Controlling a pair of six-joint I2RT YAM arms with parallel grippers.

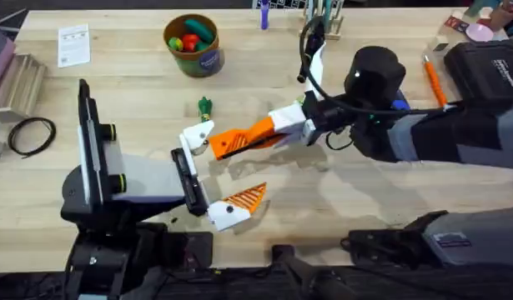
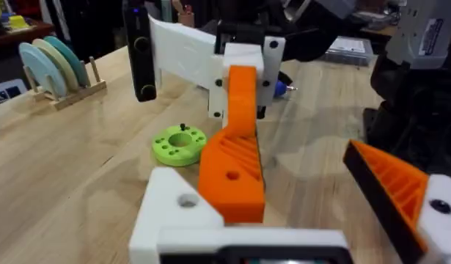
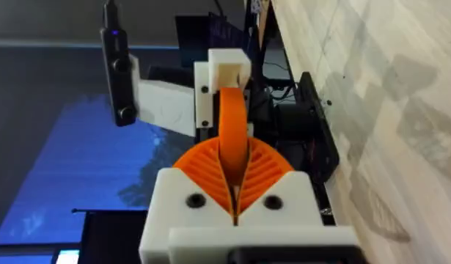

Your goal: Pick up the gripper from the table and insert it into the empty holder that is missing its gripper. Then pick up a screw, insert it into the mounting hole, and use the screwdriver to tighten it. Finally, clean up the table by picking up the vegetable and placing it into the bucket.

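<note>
The gripper [image 1: 239,142], an orange ribbed wedge, hangs above the table's middle with my right gripper [image 1: 279,125] shut on its far end. Its near end rests against the white holder [image 1: 198,135] on the farther finger of my left gripper [image 1: 218,171], which stands open; I cannot tell whether it is seated. In the left wrist view the wedge [image 2: 232,165] lies along the holder [image 2: 177,202]. The right wrist view shows my pads [image 3: 265,169] clamped on the wedge [image 3: 232,125]. The bucket [image 1: 195,57] stands at the back. A blue screwdriver end [image 1: 399,104] peeks from behind the right arm. The vegetable lies on the table in front of the bucket.
A green disc [image 2: 179,143] with a small black screw stuck in it sits just beyond the holder. Toy produce fills the bucket. An orange pen-like tool [image 1: 431,79] and a black case [image 1: 490,71] lie at the back right, a cable coil [image 1: 31,133] at the left.
</note>
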